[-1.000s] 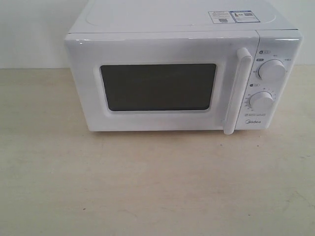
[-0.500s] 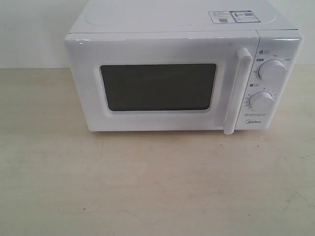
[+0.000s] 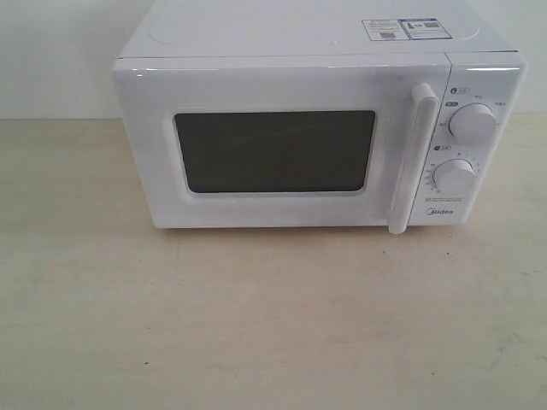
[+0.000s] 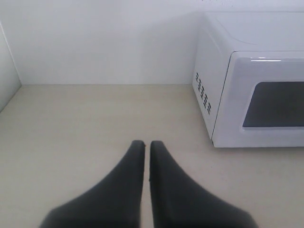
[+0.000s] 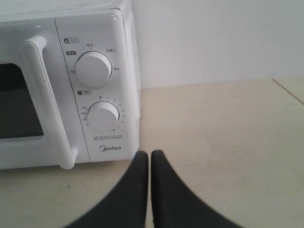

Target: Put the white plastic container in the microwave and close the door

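Note:
The white microwave (image 3: 316, 137) stands at the back of the beige table, its door (image 3: 273, 149) shut, with the dark window and the tall white handle (image 3: 413, 158). The white plastic container is not visible in any view. My left gripper (image 4: 147, 145) is shut and empty, hovering over bare table to the left of the microwave (image 4: 251, 85). My right gripper (image 5: 150, 155) is shut and empty too, well short of the microwave, pointing past its right lower corner. Neither gripper shows in the exterior view.
A white wall runs behind the table (image 3: 273, 325). Vent slots (image 4: 203, 92) mark the microwave's left side. A table edge (image 5: 289, 90) shows at the far right in the right wrist view.

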`<state>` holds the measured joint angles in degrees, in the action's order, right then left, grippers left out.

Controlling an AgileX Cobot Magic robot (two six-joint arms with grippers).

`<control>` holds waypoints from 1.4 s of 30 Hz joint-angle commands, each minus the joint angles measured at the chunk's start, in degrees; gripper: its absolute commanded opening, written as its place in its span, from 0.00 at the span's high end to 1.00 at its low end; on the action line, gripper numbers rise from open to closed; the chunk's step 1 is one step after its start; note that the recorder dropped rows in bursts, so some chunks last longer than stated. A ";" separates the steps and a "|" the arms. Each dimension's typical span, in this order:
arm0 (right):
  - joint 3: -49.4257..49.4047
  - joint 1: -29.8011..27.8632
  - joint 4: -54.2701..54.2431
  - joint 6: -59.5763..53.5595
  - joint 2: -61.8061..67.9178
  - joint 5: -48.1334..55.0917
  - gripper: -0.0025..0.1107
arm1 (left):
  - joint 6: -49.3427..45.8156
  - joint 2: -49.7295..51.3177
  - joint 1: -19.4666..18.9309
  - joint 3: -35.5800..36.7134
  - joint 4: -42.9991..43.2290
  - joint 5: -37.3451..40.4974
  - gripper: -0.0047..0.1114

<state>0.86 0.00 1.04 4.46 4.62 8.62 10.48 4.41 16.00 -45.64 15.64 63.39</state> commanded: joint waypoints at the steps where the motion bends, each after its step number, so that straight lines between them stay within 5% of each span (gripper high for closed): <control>1: -0.86 -0.16 -3.73 -5.25 -2.68 0.65 0.98 | -0.01 0.01 -0.24 0.24 0.26 -0.28 0.92; 18: -0.86 -0.16 -3.73 -5.12 -4.62 11.31 0.98 | -0.01 0.01 -0.24 0.24 0.26 -0.28 0.92; 42: -0.86 -0.16 -3.73 -4.77 -4.62 11.31 0.98 | -0.01 0.01 -0.24 0.24 0.26 -0.28 0.92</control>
<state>-0.05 0.00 -2.48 0.00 0.31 20.13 10.48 4.41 16.00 -45.64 15.64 63.39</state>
